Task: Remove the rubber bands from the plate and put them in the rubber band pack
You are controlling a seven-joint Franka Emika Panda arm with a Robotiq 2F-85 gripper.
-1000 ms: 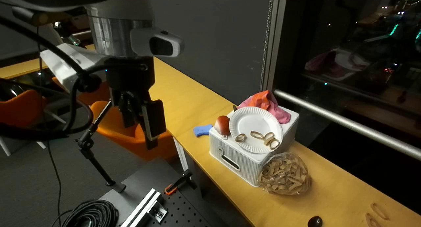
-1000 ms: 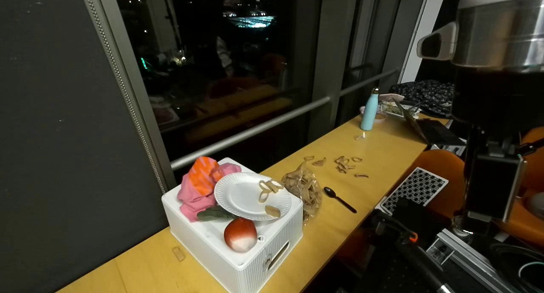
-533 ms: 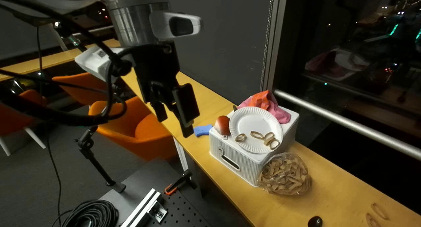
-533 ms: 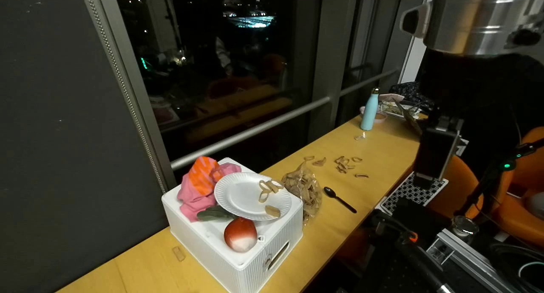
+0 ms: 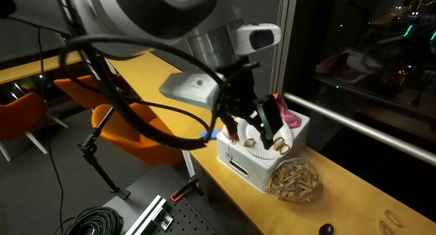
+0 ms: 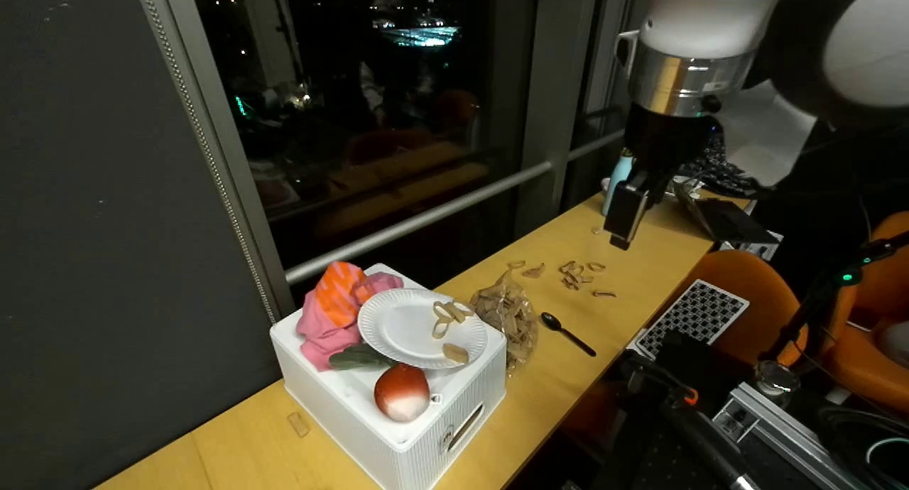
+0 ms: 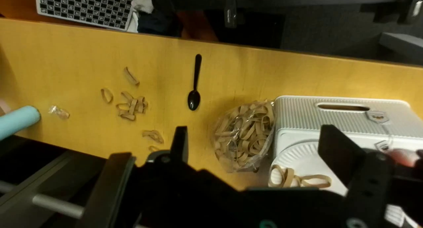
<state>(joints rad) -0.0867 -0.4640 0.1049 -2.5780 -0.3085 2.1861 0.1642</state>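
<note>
Several tan rubber bands (image 5: 281, 146) lie on the white plate (image 6: 394, 327), near its rim. They also show in an exterior view (image 6: 449, 312) and in the wrist view (image 7: 317, 181), where my gripper hides part of the plate. The plate rests on the white tub. The rubber band pack (image 7: 244, 135), a clear bag full of tan bands, sits on the table against the tub; it shows in an exterior view too (image 5: 295, 180). My gripper (image 7: 256, 129) is open and empty, its fingers wide apart. It is in the air above the table, apart from plate and pack.
The white tub (image 6: 426, 440) also bears a red and white round object (image 6: 402, 393) and a pink-orange cloth (image 6: 334, 312). A black spoon (image 7: 195, 86), loose bands (image 7: 132, 105) and a blue bottle (image 7: 18, 120) are on the table. A metal rail (image 5: 357, 127) runs along the window.
My gripper has swung over the table and tilted, now overlapping the plate in an exterior view. It has stayed open. The plate, bands and pack have not moved.
</note>
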